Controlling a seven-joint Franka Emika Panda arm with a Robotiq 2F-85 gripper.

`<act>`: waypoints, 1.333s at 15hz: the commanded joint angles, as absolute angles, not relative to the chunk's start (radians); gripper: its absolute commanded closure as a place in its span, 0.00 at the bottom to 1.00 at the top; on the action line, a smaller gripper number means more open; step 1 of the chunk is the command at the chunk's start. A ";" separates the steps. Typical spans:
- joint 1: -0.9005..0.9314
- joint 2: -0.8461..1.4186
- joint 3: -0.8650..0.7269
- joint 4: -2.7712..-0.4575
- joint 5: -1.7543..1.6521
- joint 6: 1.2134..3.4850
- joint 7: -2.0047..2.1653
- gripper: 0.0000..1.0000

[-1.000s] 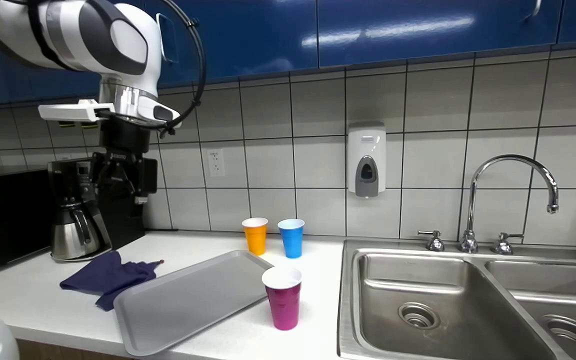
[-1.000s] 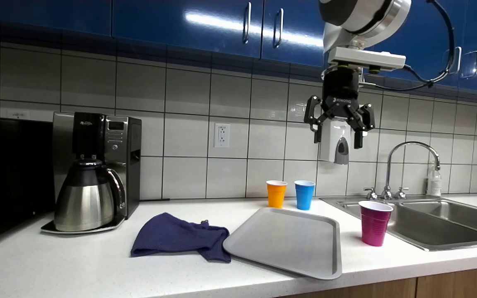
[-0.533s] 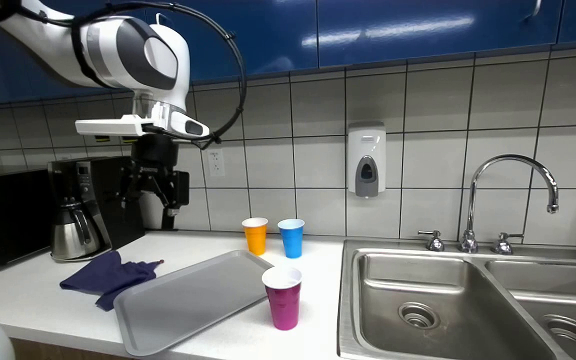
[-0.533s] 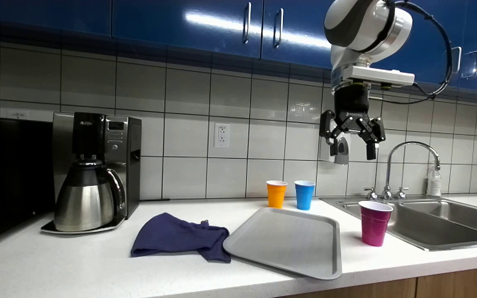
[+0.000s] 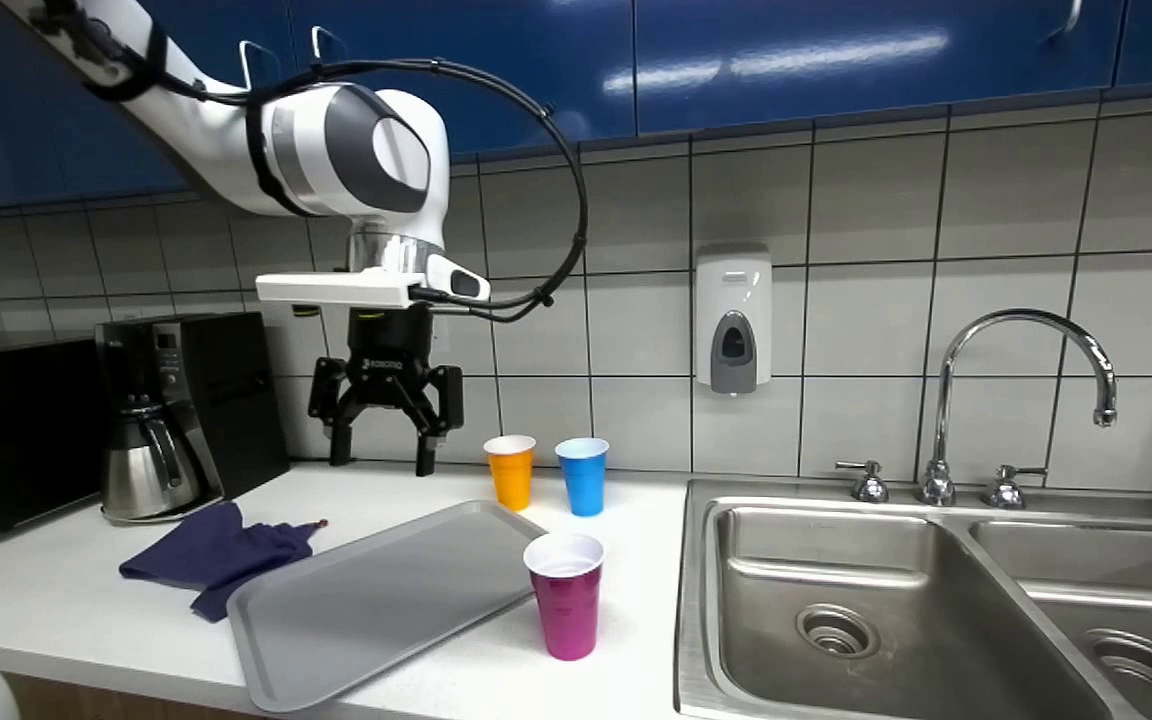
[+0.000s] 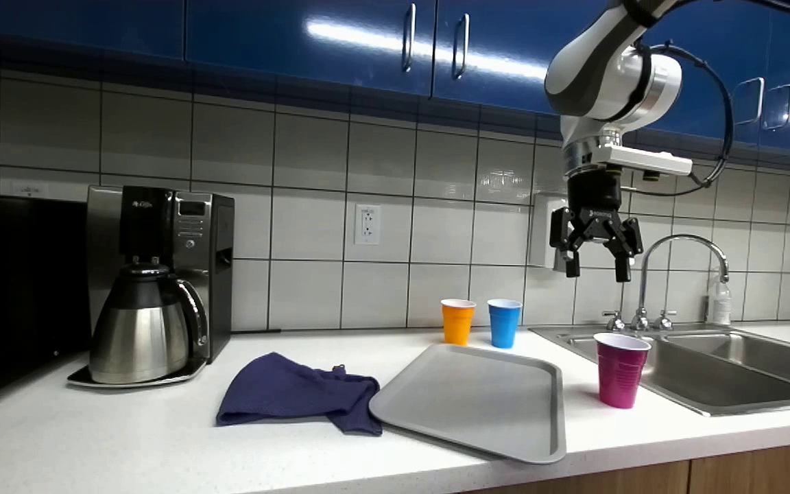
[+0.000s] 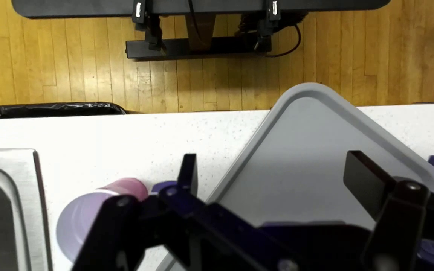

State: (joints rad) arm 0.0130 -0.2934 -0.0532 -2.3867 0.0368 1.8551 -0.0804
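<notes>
My gripper (image 5: 382, 462) is open and empty, pointing down in the air above the counter; its spread fingers also show in an exterior view (image 6: 597, 276) and in the wrist view (image 7: 272, 162). Below it lies a grey tray (image 5: 386, 600), also in the wrist view (image 7: 307, 128), with nothing on it. A magenta cup (image 6: 621, 374) stands upright beside the tray; in the wrist view the cup (image 7: 130, 187) is partly hidden by a finger. An orange cup (image 5: 511, 480) and a blue cup (image 5: 584, 482) stand upright behind the tray. A dark blue cloth (image 6: 295, 394) touches the tray's edge.
A steel double sink (image 5: 691, 600) with a faucet (image 5: 1026, 318) lies beside the cups. A coffee maker (image 6: 193, 274) with a steel carafe (image 6: 141, 343) stands at the left. A soap dispenser (image 5: 733, 320) hangs on the tiled wall. Blue cabinets (image 6: 299, 41) overhang the counter.
The arm and gripper have moved right and lower in both exterior views, and the gripper has turned slightly. It stays open. The cups, tray and cloth have not moved.
</notes>
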 commanded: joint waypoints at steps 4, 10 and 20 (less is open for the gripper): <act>-0.012 -0.093 -0.074 -2.260 0.003 1.959 -0.187 0.00; -0.035 0.063 -0.084 -2.169 0.010 2.047 -0.252 0.00; -0.056 0.161 -0.081 -2.129 -0.002 2.163 -0.248 0.00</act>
